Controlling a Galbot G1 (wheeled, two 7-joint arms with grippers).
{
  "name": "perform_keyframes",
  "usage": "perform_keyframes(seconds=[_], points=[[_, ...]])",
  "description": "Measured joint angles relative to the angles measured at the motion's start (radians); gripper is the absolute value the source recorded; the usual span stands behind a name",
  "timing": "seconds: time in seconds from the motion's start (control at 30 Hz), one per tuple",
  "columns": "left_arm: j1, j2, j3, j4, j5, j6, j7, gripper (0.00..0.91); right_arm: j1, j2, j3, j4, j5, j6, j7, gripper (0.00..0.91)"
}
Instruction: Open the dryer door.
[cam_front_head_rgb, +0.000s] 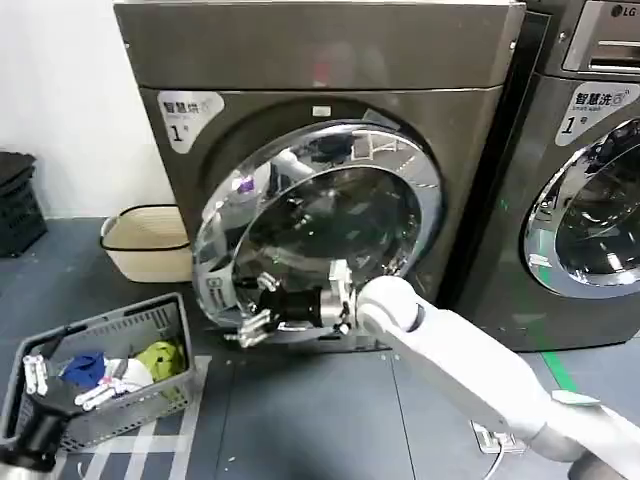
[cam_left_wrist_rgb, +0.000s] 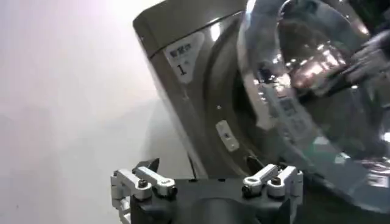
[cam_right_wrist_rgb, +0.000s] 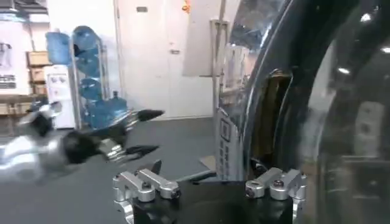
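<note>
The door (cam_front_head_rgb: 320, 225) hangs partly open on the front of the dryer (cam_front_head_rgb: 330, 70), its chrome ring swung outward from the left side and tilted toward the camera. The right tool (cam_front_head_rgb: 255, 322) is at the ring's lower left edge, reaching across the bottom of the door from the right, with its white arm stretching back to the lower right. Its fingers are spread open, just beside the rim, and I cannot tell whether they touch it. In the right wrist view the ring (cam_right_wrist_rgb: 256, 91) runs close along one side of the tool. The left tool (cam_front_head_rgb: 60, 385) waits low on the left over a basket (cam_front_head_rgb: 165, 310) of clothes on the floor, well apart from the door, its fingers parted. A second machine (cam_front_head_rgb: 590, 180) stands to the right.
</note>
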Motion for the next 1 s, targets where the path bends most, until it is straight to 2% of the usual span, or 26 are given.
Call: perform_keyframes(seconds=[0.33,0.6,0.8,1.0], points=[[-0.112,0.11,0.098,0.083,0.069,0.01,-0.036,0.907,-0.085,-0.102,0.052,0.154,0.003,-0.002,-0.011,0.907],[-0.198,0.216,0.24,0.139,0.115,0.001,-0.047,0.907,-0.182,-0.183,0.144,0.239,0.002,0.003,-0.007,0.907],[-0.265,0.318,0.351,0.159,0.116,-0.014,-0.013,0.907,-0.3,-0.245,0.269,0.283,0.003,0.004,-0.006,0.907],[-0.335,0.392,0.45,0.181,0.108,-0.028,0.013,0.907,-0.487,-0.296,0.471,0.329,0.0,0.007,-0.005,0.907]])
